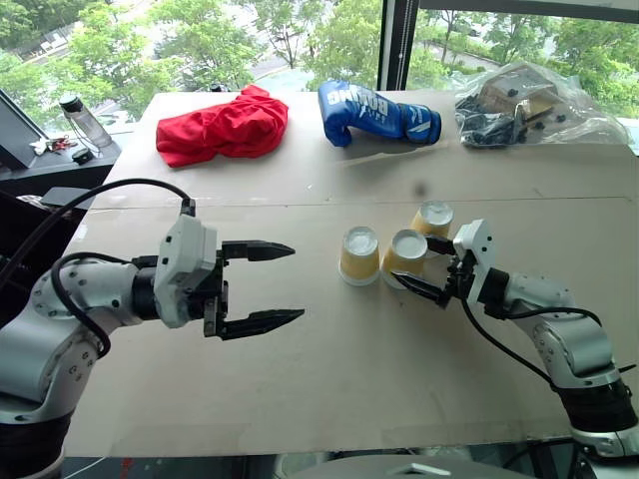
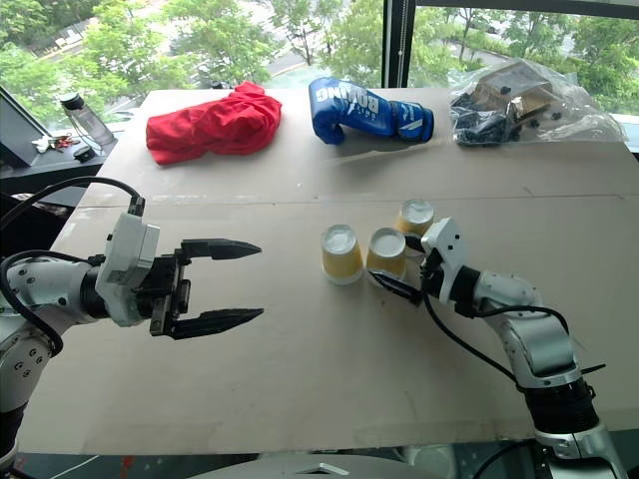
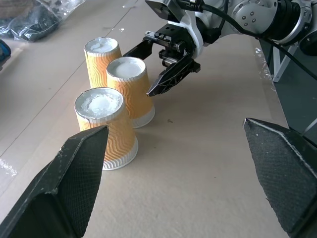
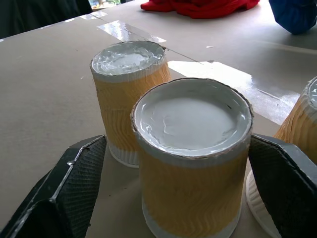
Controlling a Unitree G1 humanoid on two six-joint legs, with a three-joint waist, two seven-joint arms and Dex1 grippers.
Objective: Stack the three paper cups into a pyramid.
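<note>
- Our left gripper (image 1: 265,284), lower left of the frame, hangs with jaws wide apart, well apart from the cups.
- Three paper cups stand upside down at centre right: left cup (image 1: 359,255), middle cup (image 1: 406,252), back cup (image 1: 433,220).
- Our right gripper (image 1: 431,267), nearer, has jaws apart, straddling the middle cup, gripping nothing.

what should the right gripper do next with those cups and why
Probably pull back from the middle cup: the right gripper is open around it, and all three cups stand upside down on the table. Next, fetch the far cup for the top.
</note>
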